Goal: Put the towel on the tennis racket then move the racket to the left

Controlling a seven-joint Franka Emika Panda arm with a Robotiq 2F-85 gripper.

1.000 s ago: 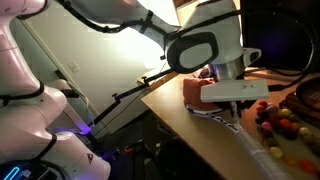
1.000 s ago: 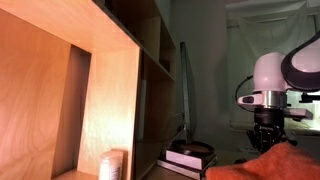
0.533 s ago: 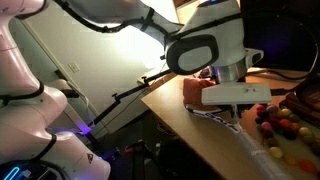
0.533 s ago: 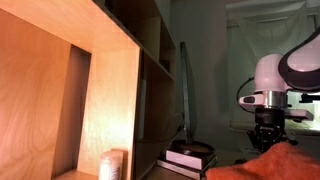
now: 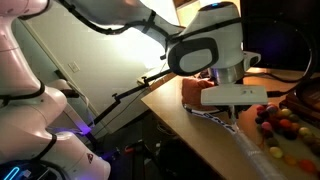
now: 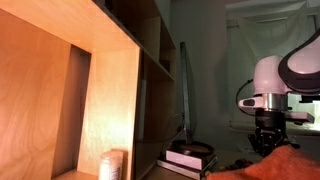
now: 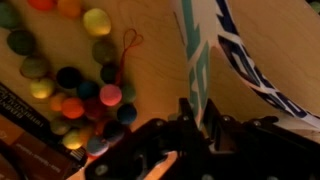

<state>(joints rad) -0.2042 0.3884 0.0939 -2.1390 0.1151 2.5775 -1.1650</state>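
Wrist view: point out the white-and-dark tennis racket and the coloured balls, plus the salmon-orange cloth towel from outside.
white-and-dark tennis racket (image 7: 198, 55): wrist view, white frame bar.
coloured balls (image 7: 110, 95): wrist view, a pink ball.
salmon-orange cloth towel (image 6: 290, 165): exterior view, folded top.

Arm (image 5: 200, 50) over table (image 5: 166, 101) edge, towel (image 5: 190, 88) and racket (image 5: 212, 116) beneath, balls (image 5: 280, 122) beside

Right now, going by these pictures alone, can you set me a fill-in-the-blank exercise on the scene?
1. The gripper is ___.
2. In an exterior view, the towel is ___ in colour.
3. In the wrist view, coloured ___ lie on the table beside the racket.

Missing words: shut; orange; balls.
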